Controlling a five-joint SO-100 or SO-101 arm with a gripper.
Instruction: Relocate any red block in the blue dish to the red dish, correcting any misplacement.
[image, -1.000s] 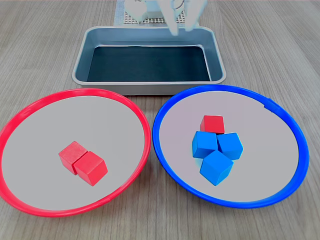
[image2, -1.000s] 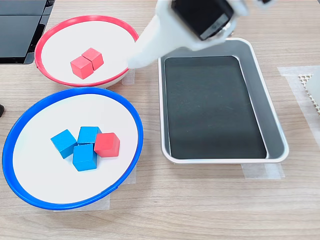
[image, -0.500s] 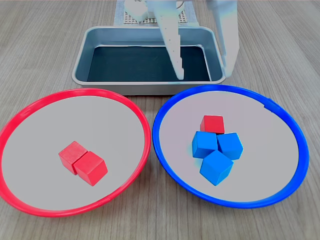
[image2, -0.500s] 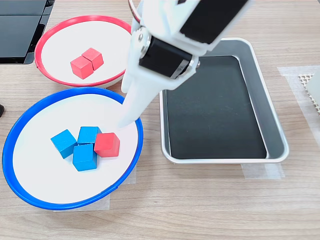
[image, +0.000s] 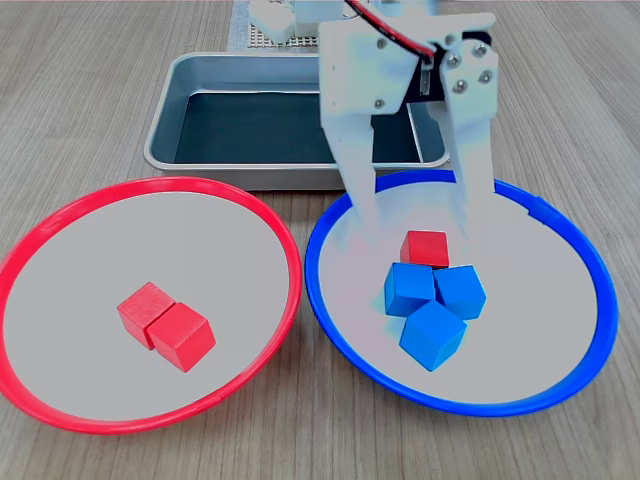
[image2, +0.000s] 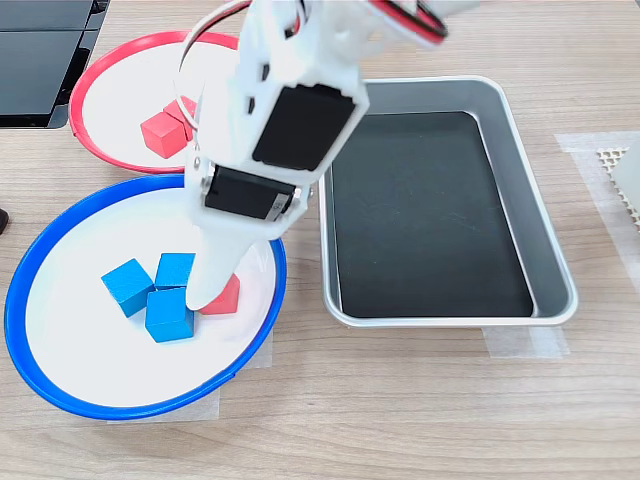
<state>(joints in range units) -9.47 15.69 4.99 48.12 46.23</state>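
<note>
The red block (image: 425, 247) sits inside the blue dish (image: 575, 255), toward the side nearest the metal tray (image: 165, 105), and touches two of the three blue cubes (image: 433, 302) clustered against it. The gripper (image: 420, 222) hangs over it with its two white fingers (image: 362, 195) spread wide apart, one on either side of the block in the first exterior view; in the second exterior view a finger covers much of the block, so whether the tips have reached its level cannot be told. The step in hand appears to be the descent for the grasp. To do it well, the arm should lower until the tips straddle the block's free side faces, keeping clear of the blue cubes pressed against it so none is pinched or dragged along, then close squarely and lift straight up before swinging across to the red dish (image: 40, 245), where two red cubes (image: 166, 326) already lie side by side.
</note>
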